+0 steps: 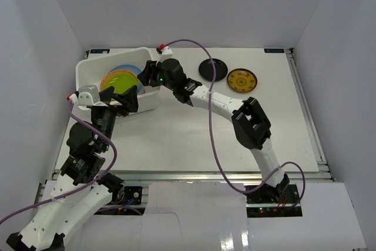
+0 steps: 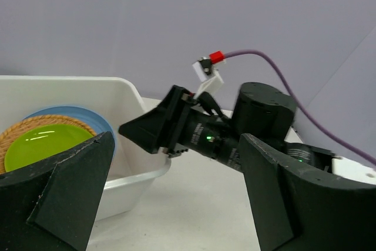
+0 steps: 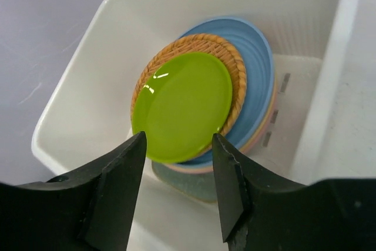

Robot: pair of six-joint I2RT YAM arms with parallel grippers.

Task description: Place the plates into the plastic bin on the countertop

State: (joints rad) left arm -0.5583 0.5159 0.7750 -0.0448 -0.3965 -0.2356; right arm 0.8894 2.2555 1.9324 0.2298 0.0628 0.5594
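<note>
Plastic bin [image 1: 80, 78]: loaded (lime green plate [image 3: 182, 106] topmost).
Outstanding: black plate [image 1: 212, 69], dark-patterned yellow plate [image 1: 242, 80].
Left gripper [image 2: 176, 144], right gripper [image 3: 179, 145]: spread, empty.

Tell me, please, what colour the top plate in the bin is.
The top plate is lime green, seen best in the right wrist view.

The bin [image 3: 82, 92] is white. The plates inside it, from the top down: lime green plate [image 3: 182, 105], woven tan-orange plate [image 3: 230, 58], light blue plate [image 3: 257, 66], pink plate [image 3: 266, 121], grey-green tray [image 3: 194, 183]. The white tabletop [image 1: 194, 136] carries a plain black plate [image 1: 212, 69] and a yellow plate [image 1: 242, 80] with a dark pattern.
</note>
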